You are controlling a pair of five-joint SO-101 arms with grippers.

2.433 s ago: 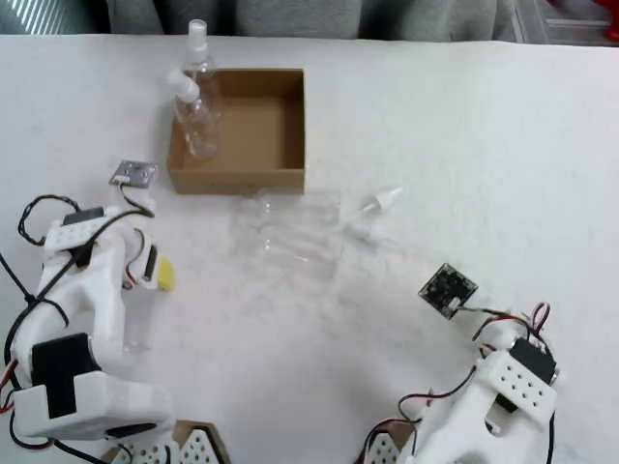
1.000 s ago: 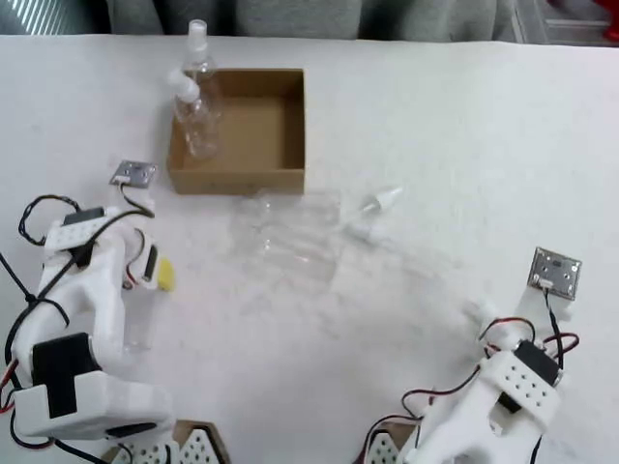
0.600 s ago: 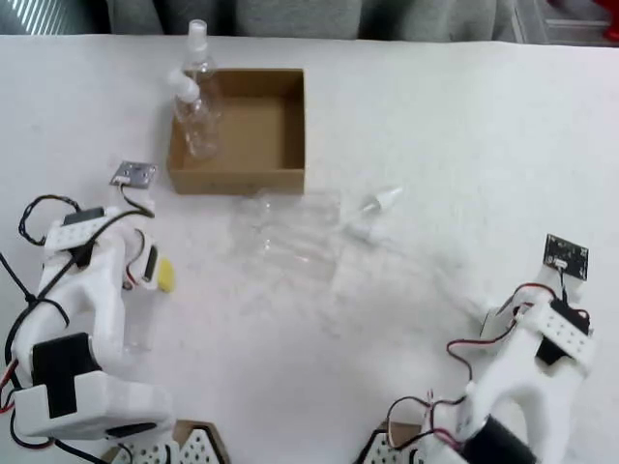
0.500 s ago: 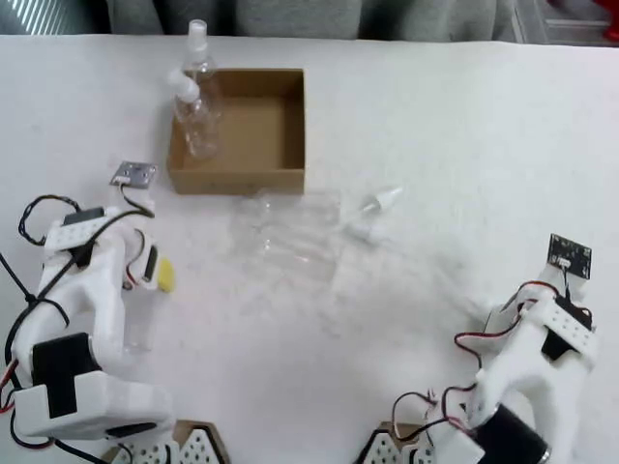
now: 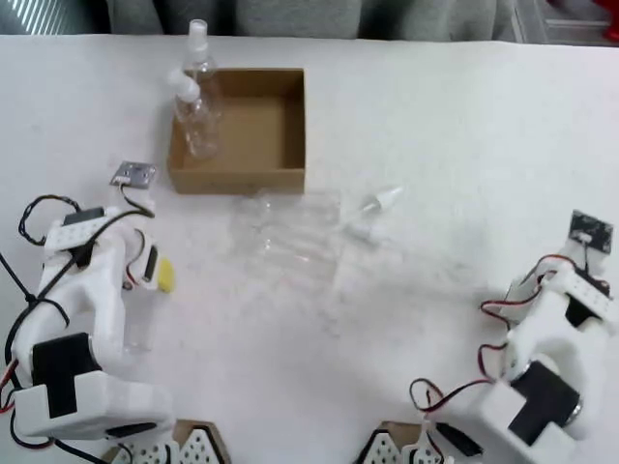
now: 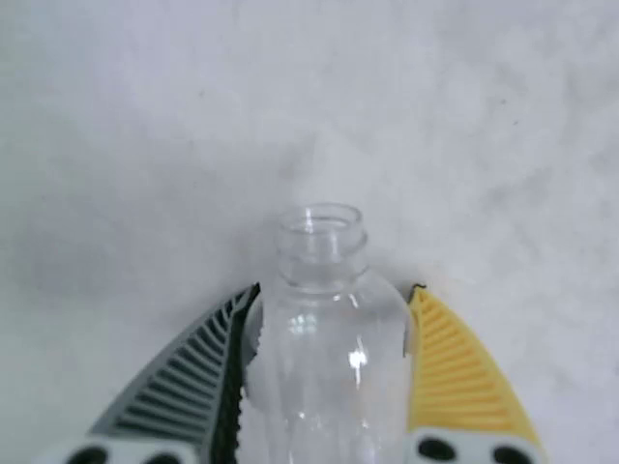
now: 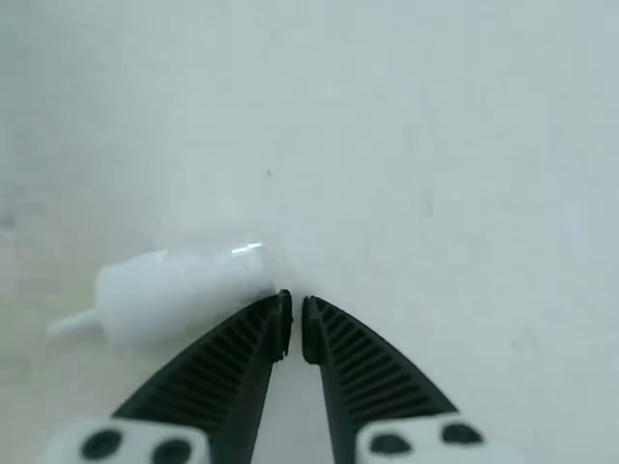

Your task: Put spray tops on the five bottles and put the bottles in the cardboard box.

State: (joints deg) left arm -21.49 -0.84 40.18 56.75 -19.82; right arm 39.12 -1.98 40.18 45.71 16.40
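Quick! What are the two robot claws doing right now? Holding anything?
Left gripper: closed on a bottle with no top on.
Right gripper: closed, holding nothing; a spray top lies beside it.

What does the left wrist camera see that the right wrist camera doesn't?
Left wrist view: a clear bottle with no top on its open neck, clamped between the grey and yellow fingers of the left gripper. Right wrist view: a white spray top lying on its side next to the right gripper, whose black fingers are almost together with nothing between them. Shared: the white table underneath, and each camera looks out past its own gripper.
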